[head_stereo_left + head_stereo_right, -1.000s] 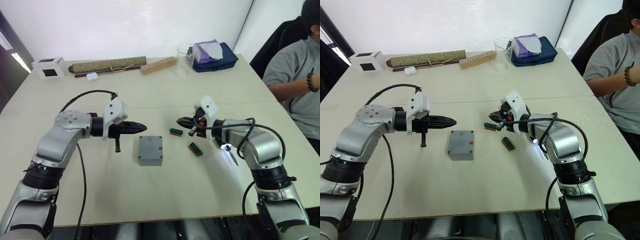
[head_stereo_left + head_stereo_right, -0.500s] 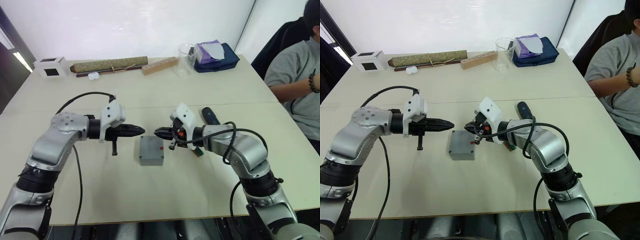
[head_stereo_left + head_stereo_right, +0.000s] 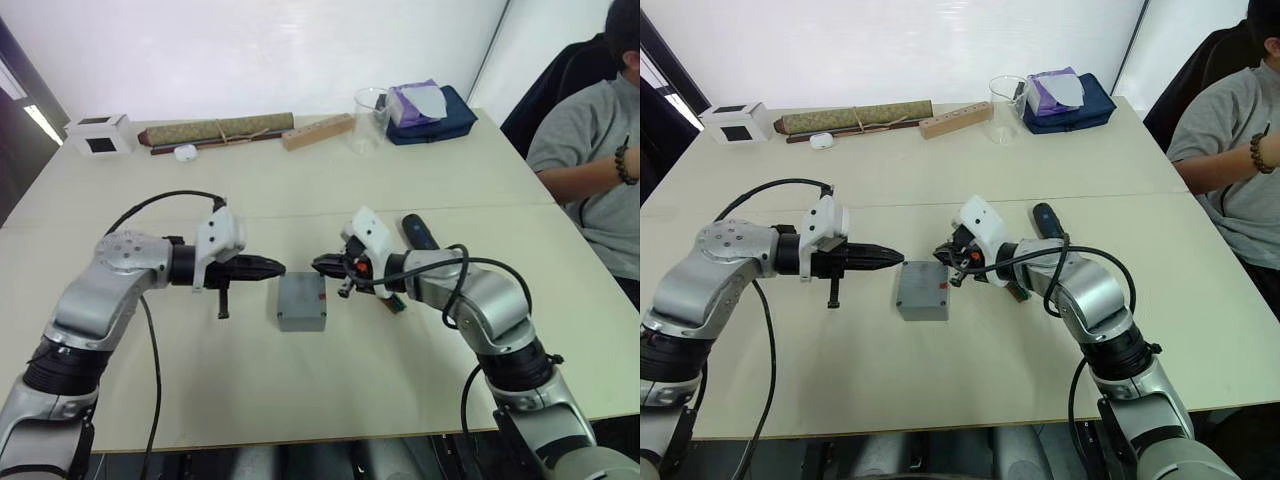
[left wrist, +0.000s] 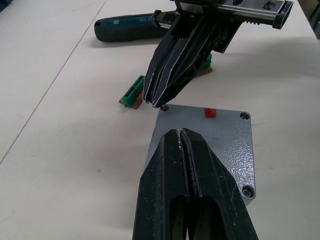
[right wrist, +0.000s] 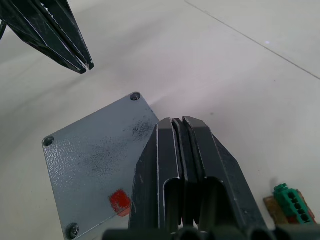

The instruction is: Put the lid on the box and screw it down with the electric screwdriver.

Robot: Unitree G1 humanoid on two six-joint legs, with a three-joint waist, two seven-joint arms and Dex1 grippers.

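The grey lid with its small red mark lies flat on the box, with screw heads showing at its corners. My left gripper is shut and empty, its tip just above the lid's far-left corner. From the other side my right gripper points in, also shut and empty, its tip over the lid's far-right corner. The two tips face each other a short way apart. The dark electric screwdriver lies on the table behind my right forearm, held by nothing.
Two small green connectors lie just right of the box. Along the far edge stand a white cube, an olive roll, a wooden block, a clear cup and a blue bag. A person sits at the right.
Earlier my right gripper swung left to the box, and the screwdriver now lies on the table. My left gripper has eased slightly down and left.
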